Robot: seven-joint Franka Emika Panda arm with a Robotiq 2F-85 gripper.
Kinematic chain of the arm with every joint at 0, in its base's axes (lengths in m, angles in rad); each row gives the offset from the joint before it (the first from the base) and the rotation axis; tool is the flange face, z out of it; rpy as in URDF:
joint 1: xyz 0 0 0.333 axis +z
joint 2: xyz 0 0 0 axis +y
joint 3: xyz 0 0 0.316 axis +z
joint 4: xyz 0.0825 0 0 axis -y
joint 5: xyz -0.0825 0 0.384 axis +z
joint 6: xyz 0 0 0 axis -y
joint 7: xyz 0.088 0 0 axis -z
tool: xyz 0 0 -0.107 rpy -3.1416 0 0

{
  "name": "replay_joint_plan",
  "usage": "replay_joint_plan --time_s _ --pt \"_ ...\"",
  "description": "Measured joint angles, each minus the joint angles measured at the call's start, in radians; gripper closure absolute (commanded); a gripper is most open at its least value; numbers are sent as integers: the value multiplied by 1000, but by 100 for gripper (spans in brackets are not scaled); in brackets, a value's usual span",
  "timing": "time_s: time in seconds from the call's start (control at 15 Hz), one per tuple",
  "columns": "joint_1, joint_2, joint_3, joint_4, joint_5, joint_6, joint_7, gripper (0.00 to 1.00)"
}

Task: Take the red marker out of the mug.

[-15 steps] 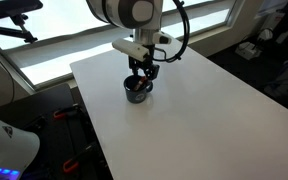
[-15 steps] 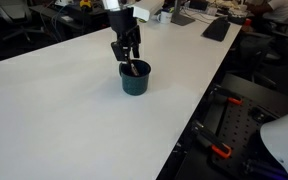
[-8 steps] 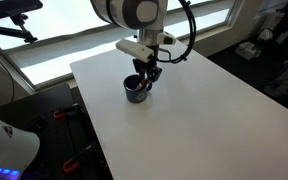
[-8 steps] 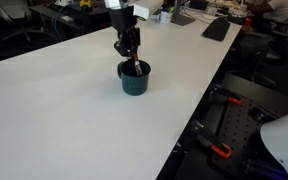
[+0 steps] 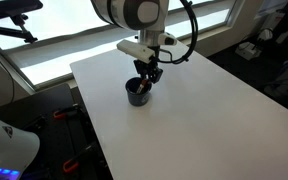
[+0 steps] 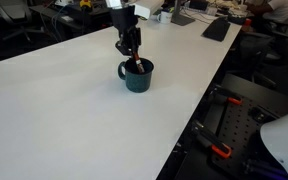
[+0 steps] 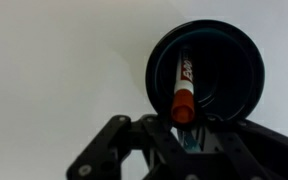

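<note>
Exterior view, window behind: white table (image 5: 209, 115) carries the dark mug (image 5: 136, 96) near its middle. The arm (image 5: 134, 14) reaches down from above, and the fingers (image 5: 145, 77) hang over the mug's mouth, tips at rim level. The marker's red end shows in the mug here, between the fingertips. Exterior view, desks behind: same mug (image 6: 138, 80), handle toward the left, upright on the table (image 6: 64, 115). The red marker (image 6: 136, 66) leans inside it, upper end poking above the rim, right at the tips of the fingers (image 6: 131, 50). Wrist view: looking straight down into the mug (image 7: 160, 55), dark interior. The red marker (image 7: 182, 88) lies tilted inside, its near end between the fingers (image 7: 158, 131). These stand narrowly apart, one on each side of that end; whether the pads actually press on it I cannot tell.
</note>
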Motion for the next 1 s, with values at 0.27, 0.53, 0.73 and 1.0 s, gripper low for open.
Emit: replay_joint_plan --time_s 0.27,0.53,0.73,1.0 --pt "0 -4 -6 0 -23 3 0 95" --pt "11 -41 -6 0 -61 -10 6 95" --pt "27 -91 -6 -1 -72 -31 11 95" --pt "34 -177 -2 -1 -72 -43 10 95"
